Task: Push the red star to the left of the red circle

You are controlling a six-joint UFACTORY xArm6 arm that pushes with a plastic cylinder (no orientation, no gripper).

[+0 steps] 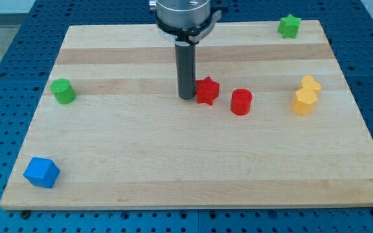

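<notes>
Rod tip (187, 98) rests on the worktop (173, 168), touching or just beside the view's left edge of the red star (206, 90). No gripper is fitted, so nothing is grasped or released; the rod only pushes. Red star lies near the board's middle, already just to the view's left of the red circle (241, 102), with a small gap between them. Task looks close to done; any further push should be short and gentle, aimed through the star's centre so it does not spin or knock the circle. Worktop is pale wooden board on a blue perforated bench (5, 39). Elsewhere: green cylinder (63, 91), green star (289, 26), two yellow blocks (306, 95) touching, blue cube (41, 172).
</notes>
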